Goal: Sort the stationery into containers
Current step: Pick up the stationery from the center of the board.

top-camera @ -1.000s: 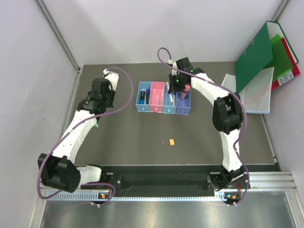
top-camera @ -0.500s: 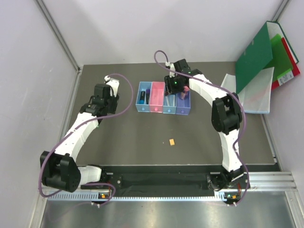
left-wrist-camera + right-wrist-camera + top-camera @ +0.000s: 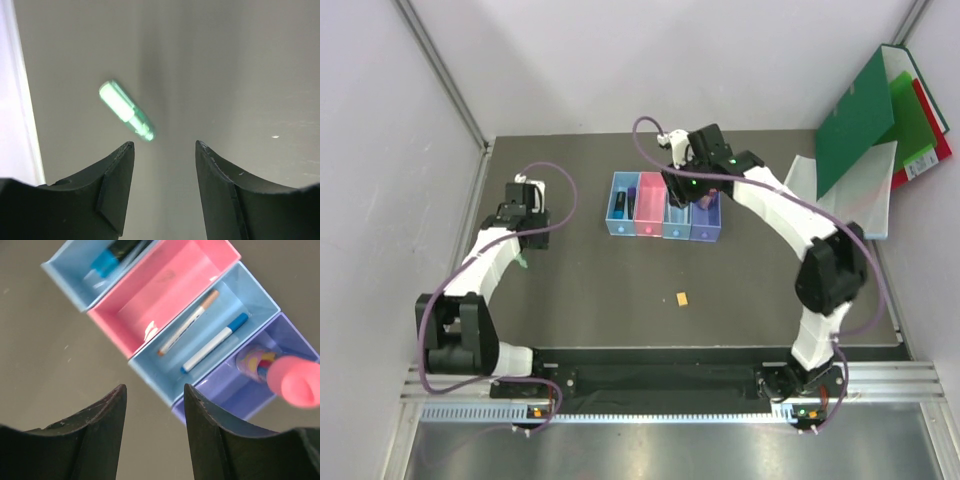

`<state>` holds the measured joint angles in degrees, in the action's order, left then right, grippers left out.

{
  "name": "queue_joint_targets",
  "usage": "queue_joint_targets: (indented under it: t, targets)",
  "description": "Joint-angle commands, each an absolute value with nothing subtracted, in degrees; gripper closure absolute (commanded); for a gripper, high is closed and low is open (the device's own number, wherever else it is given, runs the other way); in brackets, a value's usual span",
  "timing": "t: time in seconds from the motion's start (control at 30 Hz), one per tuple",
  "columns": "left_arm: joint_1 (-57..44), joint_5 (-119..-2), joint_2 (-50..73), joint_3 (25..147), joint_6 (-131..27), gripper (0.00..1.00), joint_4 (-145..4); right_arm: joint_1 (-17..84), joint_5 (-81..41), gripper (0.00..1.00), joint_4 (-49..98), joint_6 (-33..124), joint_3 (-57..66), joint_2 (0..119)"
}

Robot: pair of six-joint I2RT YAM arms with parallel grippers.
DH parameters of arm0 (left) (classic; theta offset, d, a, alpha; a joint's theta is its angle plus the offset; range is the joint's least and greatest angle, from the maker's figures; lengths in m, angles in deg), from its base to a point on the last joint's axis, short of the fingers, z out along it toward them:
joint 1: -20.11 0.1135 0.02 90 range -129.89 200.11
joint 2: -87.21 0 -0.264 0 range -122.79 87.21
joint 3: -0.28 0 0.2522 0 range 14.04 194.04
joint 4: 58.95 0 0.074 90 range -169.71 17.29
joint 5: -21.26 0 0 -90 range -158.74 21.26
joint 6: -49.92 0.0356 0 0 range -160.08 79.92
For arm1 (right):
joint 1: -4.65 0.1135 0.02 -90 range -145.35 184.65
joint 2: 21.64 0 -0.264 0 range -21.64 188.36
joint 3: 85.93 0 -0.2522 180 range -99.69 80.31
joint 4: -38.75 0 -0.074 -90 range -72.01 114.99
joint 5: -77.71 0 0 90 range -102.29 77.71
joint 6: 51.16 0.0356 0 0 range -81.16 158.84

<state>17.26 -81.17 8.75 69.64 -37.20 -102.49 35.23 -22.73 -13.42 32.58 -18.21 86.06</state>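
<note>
The right gripper (image 3: pixel 155 387) is hanging over the row of bins (image 3: pixel 150 305), its jaws standing apart with nothing between them. Just beneath it, the third bin, light blue, is holding the pinkish pen (image 3: pixel 187 322) and the white-blue pen (image 3: pixel 215 342), which are lying side by side along its length without touching. In the violet end bin next to it the pink-capped tube (image 3: pixel 255 362) is resting with its cap nearest the camera. The light-blue bin at the other end is holding the black marker with cyan cap (image 3: pixel 112 255), and the pink bin is sitting between that one and the pens' bin.

The left gripper (image 3: pixel 164 145) is hovering well off to the left of the bins, its jaws likewise parted and gripping nothing. Just ahead of its fingertips a short green pen (image 3: pixel 125 111) is lying on the table (image 3: pixel 600 290), blurred and touching neither finger.

From above, the tiny orange block (image 3: pixel 682 298) is lying alone on the dark tabletop, nearer the bins than the arm bases and well apart from both grippers. Green and red folders (image 3: pixel 880 110) are leaning in the far right corner.
</note>
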Motion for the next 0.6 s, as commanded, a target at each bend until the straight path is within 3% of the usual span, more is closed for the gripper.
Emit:
queue_joint_targets:
  t: [0.0, 0.13, 0.2, 0.57]
  targets:
    - [22.65, -76.76, 3.56, 71.43, -42.16, 0.43, -106.62, 38.48, -20.47, 0.51, -13.33, 24.01, -10.25, 72.61]
    - [27.57, -72.79, -2.86, 76.43, -46.22, 0.44, -113.21, 40.5, -17.83, 0.5, -13.33, 20.92, -3.9, 66.26]
    - [28.72, -71.21, -5.67, 77.41, -47.28, 0.51, -115.5, 40.94, -16.95, 0.5, -13.42, 19.78, -1.62, 63.98]
    - [30.13, -75.5, -8.15, 78.56, -48.07, 0.5, -115.51, 42.7, -18.27, 0.5, -14.82, 16.79, 0.68, 62.3]
